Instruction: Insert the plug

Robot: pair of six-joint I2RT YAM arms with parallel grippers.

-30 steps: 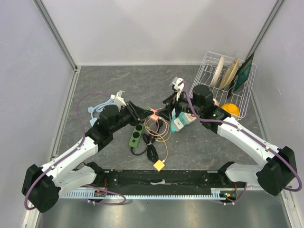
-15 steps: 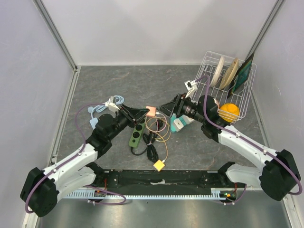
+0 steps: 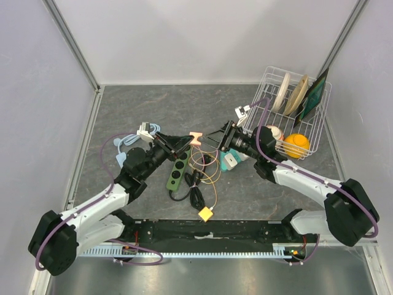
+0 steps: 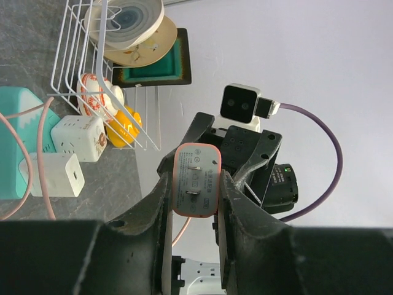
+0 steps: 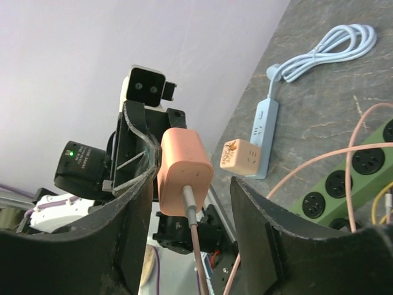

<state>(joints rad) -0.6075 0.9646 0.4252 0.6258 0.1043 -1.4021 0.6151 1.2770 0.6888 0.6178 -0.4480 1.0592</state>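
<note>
A pink plug (image 3: pixel 196 136) with a thin pink cable hangs in the air above the middle of the table. My left gripper (image 3: pixel 186 142) is shut on it; in the left wrist view the plug (image 4: pixel 198 187) sits between the fingers with its two prongs facing the camera. My right gripper (image 3: pixel 213 139) faces it from the right, open, with its fingers on either side of the plug (image 5: pixel 183 169), which lies close to one finger (image 5: pixel 132 227). The green power strip (image 3: pixel 177 174) lies on the table below, also in the right wrist view (image 5: pixel 359 178).
A white dish rack (image 3: pixel 319 117) with plates and an orange thing stands at the back right. A teal box (image 3: pixel 230 161), white cube adaptors (image 4: pixel 77 138), a black cable coil (image 3: pixel 195 195), a yellow plug (image 3: pixel 205 213) and a light blue strip (image 5: pixel 264 138) with a cube adaptor (image 5: pixel 241 157) lie around.
My left gripper has lifted the pink plug a little higher. My right gripper has turned to face the plug, its fingers now around it.
</note>
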